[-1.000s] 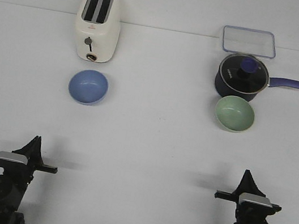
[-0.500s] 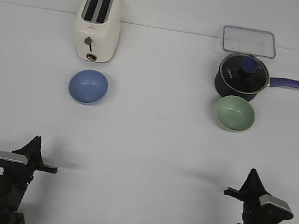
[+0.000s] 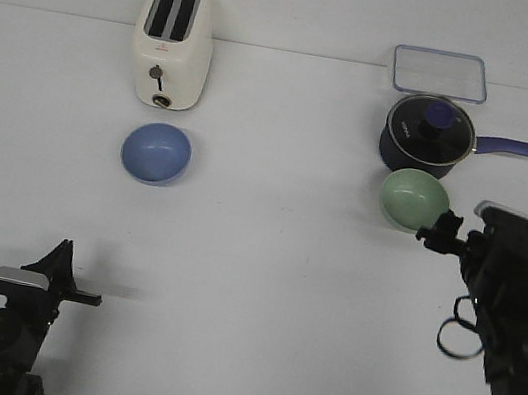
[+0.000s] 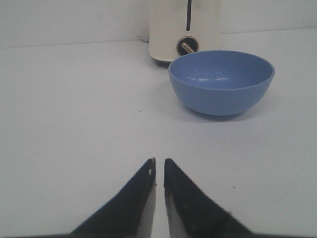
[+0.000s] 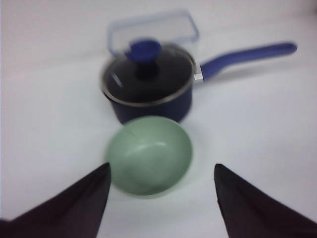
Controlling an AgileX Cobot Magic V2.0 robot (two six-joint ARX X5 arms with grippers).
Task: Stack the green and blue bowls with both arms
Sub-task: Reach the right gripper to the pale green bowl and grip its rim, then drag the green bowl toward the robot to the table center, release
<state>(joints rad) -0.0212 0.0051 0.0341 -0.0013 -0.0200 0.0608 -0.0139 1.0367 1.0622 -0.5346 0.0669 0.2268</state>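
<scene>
The green bowl (image 3: 414, 199) sat upright on the right side of the white table (image 3: 264, 258), just in front of the dark blue lidded saucepan (image 3: 427, 134), and looked to touch it or nearly so. The right gripper (image 3: 437, 233) was raised just to the bowl's near right, its fingers (image 5: 79, 201) spread wide apart with the green bowl (image 5: 149, 155) seen between and beyond them, untouched. Behind the saucepan (image 5: 147, 84) lay a clear rectangular container (image 3: 440, 73).

The blue bowl (image 3: 156, 152) stood upright on the left side, just in front of the cream toaster (image 3: 172, 44) and well apart from the green one. The left gripper (image 3: 62, 260) rested low at the near left edge, well short of the blue bowl (image 4: 221, 82), its fingers (image 4: 138, 198) drawn almost together with only a thin slit between the tips, holding nothing.
</scene>
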